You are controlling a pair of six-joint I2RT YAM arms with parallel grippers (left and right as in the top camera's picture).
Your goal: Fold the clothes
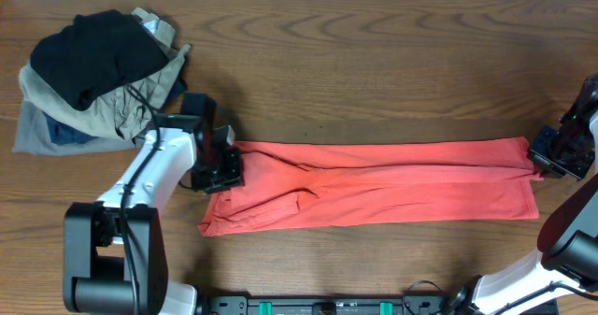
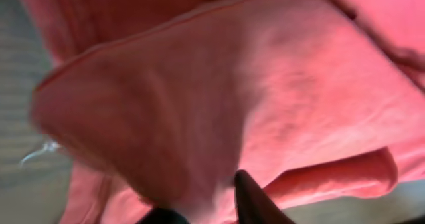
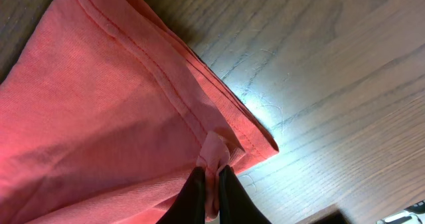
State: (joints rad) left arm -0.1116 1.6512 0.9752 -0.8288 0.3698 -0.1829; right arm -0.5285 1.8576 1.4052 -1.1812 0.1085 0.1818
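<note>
The clothes (image 1: 374,184), one red-orange T-shirt, lie folded into a long band across the middle of the table. My left gripper (image 1: 217,170) is at the band's left end. In the left wrist view the shirt's cloth (image 2: 219,84) fills the frame, and a thick fold of it sits between my left gripper (image 2: 202,196) jaws, with two dark fingertips (image 2: 251,199) showing. My right gripper (image 1: 544,161) is at the band's right end. Up close, my right gripper (image 3: 211,175) is shut on a pinch of the hemmed corner (image 3: 219,147). Lettering and neck tag are hidden.
A pile of black, khaki, grey and blue garments (image 1: 93,81) sits at the back left, close behind the left arm (image 1: 149,179). Bare wooden table (image 1: 374,72) lies beyond the shirt. The arms' base rail (image 1: 327,306) runs along the front edge.
</note>
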